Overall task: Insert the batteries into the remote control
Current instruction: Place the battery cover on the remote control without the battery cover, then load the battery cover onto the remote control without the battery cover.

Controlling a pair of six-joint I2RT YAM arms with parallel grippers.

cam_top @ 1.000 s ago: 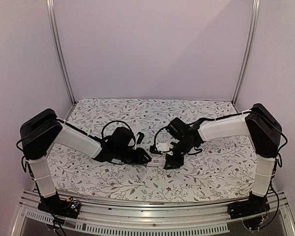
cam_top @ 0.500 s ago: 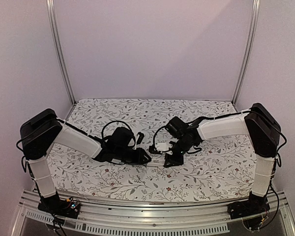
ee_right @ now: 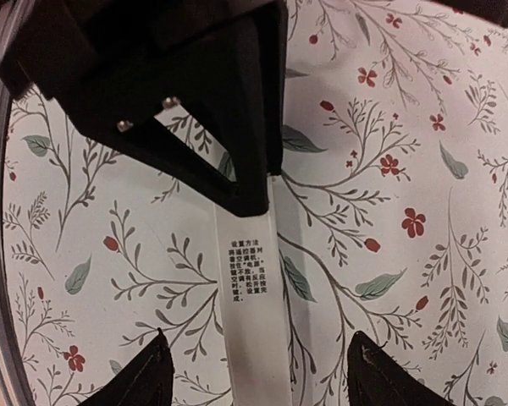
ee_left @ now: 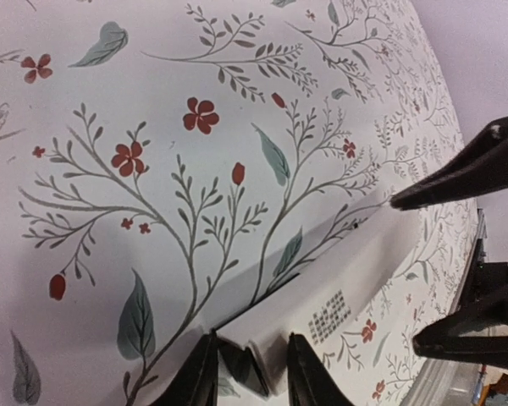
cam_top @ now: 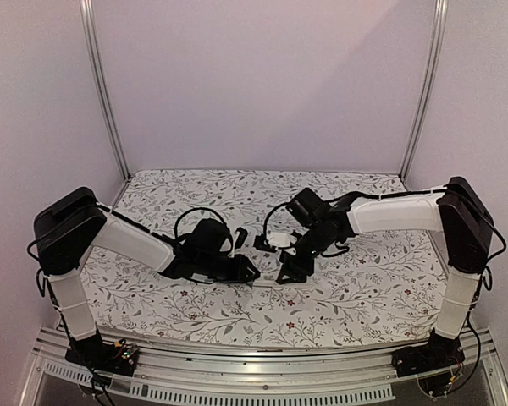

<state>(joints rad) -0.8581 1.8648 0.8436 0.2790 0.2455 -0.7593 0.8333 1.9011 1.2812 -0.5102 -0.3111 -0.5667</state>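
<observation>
My left hand (ee_left: 248, 374) is clamped on the remote control's (ee_left: 347, 271) left end; my right hand (ee_right: 256, 359) hovers above it, fingers apart.

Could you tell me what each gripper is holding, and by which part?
The left gripper clamps the remote by one end; the right gripper is open, holding nothing.

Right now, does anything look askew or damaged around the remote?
Nothing looks damaged or askew. The remote lies label-up, the left gripper clamped on one end, the right gripper open over it. No batteries show in any view.
</observation>
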